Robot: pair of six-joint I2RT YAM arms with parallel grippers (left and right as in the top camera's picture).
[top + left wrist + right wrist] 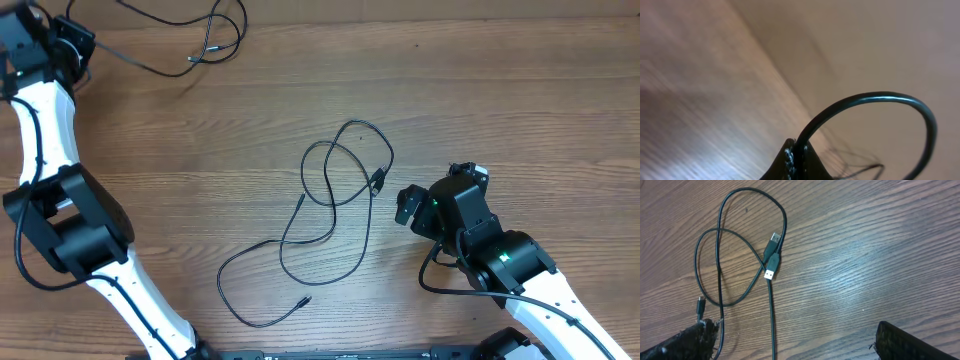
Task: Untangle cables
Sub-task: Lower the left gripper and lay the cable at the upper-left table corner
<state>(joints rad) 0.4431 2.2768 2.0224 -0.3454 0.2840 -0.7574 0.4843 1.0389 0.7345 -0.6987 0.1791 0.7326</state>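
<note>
Bare wood-grain table [480, 90], soft glare

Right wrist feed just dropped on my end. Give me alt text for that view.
Thin black cable lies in crossed loops on the wooden table, with two USB plugs close together near the middle, one silver-tipped. The right gripper is open wide above it, holding nothing; its fingertips frame the bottom corners.

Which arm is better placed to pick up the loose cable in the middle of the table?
Right. The right gripper, open, hovers beside the middle cable and its plugs; the left gripper is far from it, shut on the second cable.
</note>
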